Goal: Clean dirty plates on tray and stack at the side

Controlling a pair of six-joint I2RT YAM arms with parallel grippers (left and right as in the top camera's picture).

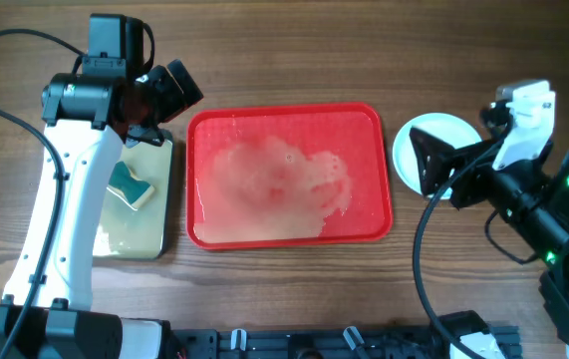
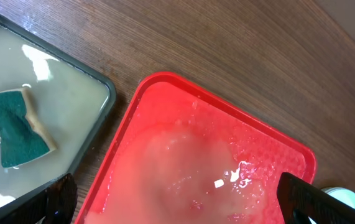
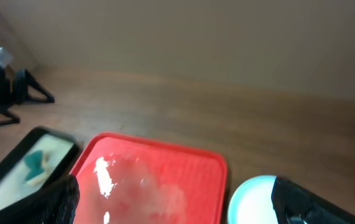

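**Overhead.** The red tray (image 1: 366, 128) lies flat at the centre of the wooden table (image 1: 294, 284), with a cloudy, foamy film of water over most of its floor. No plate is on it. A pale plate (image 1: 449, 126) lies on the table just beside the tray's right rim. Whether other plates are stacked under it cannot be told. The right gripper (image 1: 427, 163) hangs directly over this plate and hides its middle. The left gripper (image 1: 169, 88) sits off the tray's far-left corner, above the far end of a small black-rimmed tray (image 1: 156, 221) that holds pale liquid and a green sponge (image 1: 130, 186). This view does not settle the jaw spread on either arm.

**Left wrist.** The two fingers (image 2: 60, 198) stand wide apart at the lower corners, with nothing held. The red tray's wet floor fills the gap between them. The sponge lies left of the gap in the small tray. A sliver of the pale plate (image 2: 344, 197) shows outside the right-hand finger.

**Right wrist.** The jaws are spread wide and empty. The red tray (image 3: 183, 163) spans most of the gap. The pale plate (image 3: 250, 198) lies below, just inside the right-hand finger (image 3: 317, 202), and contact cannot be seen.
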